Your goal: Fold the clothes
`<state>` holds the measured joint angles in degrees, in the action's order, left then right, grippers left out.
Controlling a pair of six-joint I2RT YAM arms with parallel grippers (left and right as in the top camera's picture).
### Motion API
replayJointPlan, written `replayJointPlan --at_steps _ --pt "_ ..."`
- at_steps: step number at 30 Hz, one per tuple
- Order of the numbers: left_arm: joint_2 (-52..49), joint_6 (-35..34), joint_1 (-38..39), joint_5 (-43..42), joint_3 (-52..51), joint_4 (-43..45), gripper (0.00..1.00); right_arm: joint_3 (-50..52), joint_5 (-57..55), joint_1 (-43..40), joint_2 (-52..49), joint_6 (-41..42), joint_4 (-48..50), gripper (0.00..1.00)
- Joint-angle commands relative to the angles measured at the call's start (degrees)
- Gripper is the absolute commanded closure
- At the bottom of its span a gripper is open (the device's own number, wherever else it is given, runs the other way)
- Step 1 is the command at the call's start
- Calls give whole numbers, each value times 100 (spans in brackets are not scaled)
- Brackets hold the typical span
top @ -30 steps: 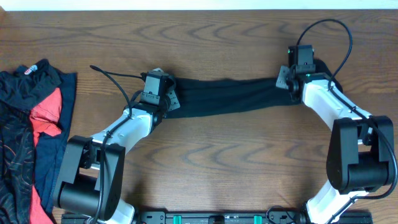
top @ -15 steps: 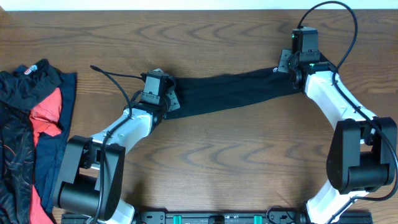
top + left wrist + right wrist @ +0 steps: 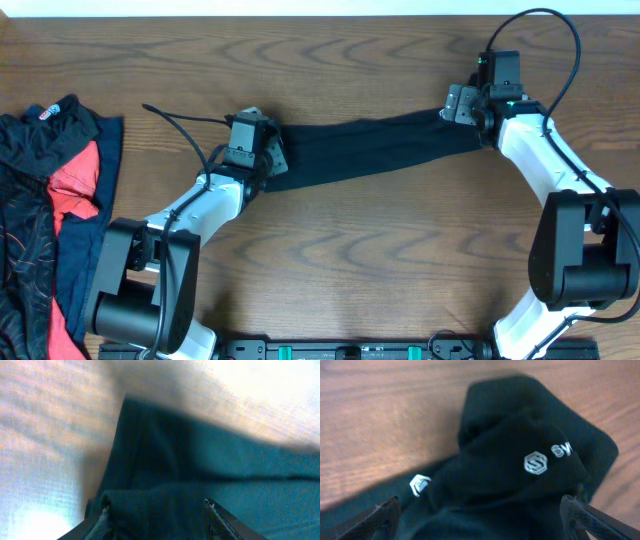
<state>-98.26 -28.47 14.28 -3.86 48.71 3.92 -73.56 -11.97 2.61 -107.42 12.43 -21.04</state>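
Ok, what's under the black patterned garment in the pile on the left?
A red garment and a navy one stick out from beneath the black patterned garment. How far they run underneath, and anything else below, is covered.

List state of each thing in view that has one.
black shirt: lying flat, bunched into a long narrow band between the grippers
left gripper: open, shirt end between its fingers
right gripper: wide open over the shirt's other end
clothes pile: crumpled, not folded
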Motion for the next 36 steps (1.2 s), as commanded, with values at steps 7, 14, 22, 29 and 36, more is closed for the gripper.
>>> replayJointPlan --at_steps 7,14,22,29,36 --pt "-57 -7 -481 90 105 769 39 -74 44 -31 -55 -28 -302 1" --pt "-50 -76 -619 -1237 105 820 66 -87 109 -33 -48 -31 -411 1" --pt "136 -588 -435 -3071 105 772 86 -87 345 -42 -48 -31 -461 1" --pt "236 -977 70 -3281 103 57 70 -87 341 -42 -48 -33 -472 1" --pt "234 -494 81 -1947 103 -1423 75 -87 343 -94 -48 -33 -479 1"
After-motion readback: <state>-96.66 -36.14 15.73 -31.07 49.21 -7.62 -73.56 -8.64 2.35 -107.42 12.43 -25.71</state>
